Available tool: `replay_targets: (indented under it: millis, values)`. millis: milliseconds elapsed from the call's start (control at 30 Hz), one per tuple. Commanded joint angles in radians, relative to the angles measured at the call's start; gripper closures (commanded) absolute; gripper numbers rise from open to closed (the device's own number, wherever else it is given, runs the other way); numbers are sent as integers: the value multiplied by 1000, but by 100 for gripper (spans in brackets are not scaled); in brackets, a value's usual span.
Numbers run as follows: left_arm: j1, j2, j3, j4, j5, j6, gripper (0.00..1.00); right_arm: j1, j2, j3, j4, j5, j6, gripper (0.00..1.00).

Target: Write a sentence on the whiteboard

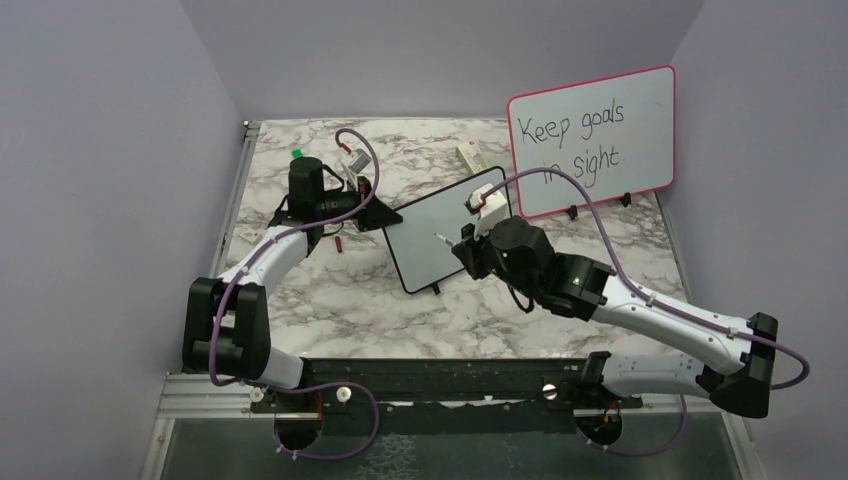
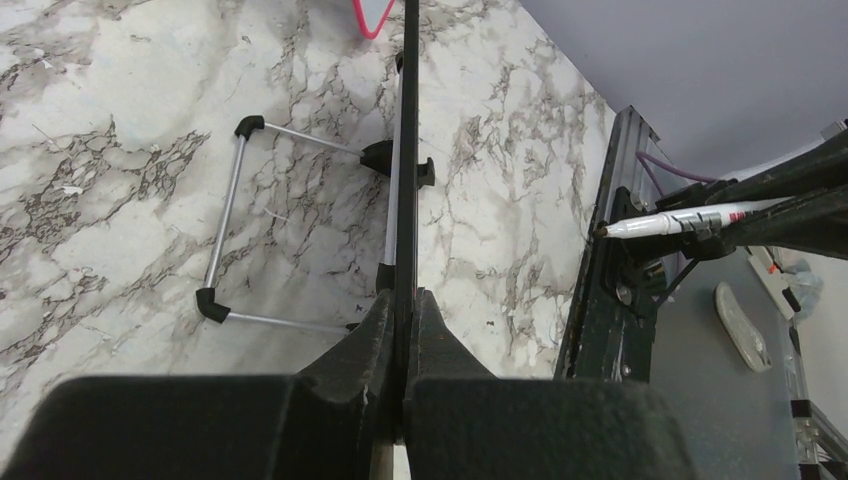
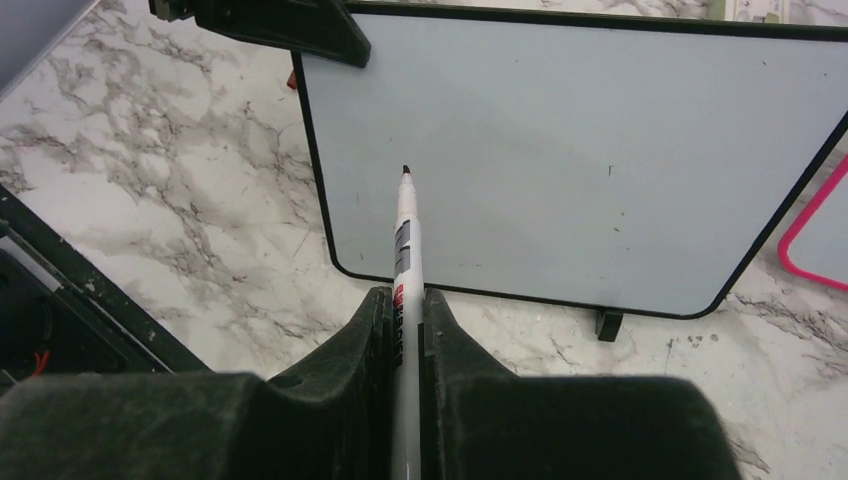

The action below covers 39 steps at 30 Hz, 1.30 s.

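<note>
The small black-framed whiteboard [image 1: 440, 228] stands tilted on its feet at the table's middle; its face [image 3: 570, 150] is blank, with no red sentence on it. My left gripper [image 1: 378, 213] is shut on the board's left edge, seen edge-on in the left wrist view [image 2: 406, 200]. My right gripper [image 1: 466, 243] is shut on a white marker [image 3: 404, 250], uncapped, its dark tip [image 3: 405, 170] pointing at the board's left part, close to the surface; I cannot tell if it touches. The marker also shows in the left wrist view [image 2: 690, 216].
A larger pink-framed board [image 1: 592, 140] with black "Keep goals in sight" stands at the back right. A green-capped bottle [image 1: 297, 157], a small box [image 1: 470, 155] and a red bit [image 1: 340, 243] lie on the marble table. The board's wire stand [image 2: 225, 230] rests behind it.
</note>
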Motion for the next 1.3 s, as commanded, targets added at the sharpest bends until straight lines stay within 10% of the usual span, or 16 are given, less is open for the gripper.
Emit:
replay_targets:
  millis: [0, 1267]
  values:
    - [-6, 36, 19, -68, -29, 15, 100, 60, 45, 54, -29, 154, 19, 99]
    - [-9, 45, 10, -105, -79, 80, 100, 224, 465, 304, 44, 449, 35, 99]
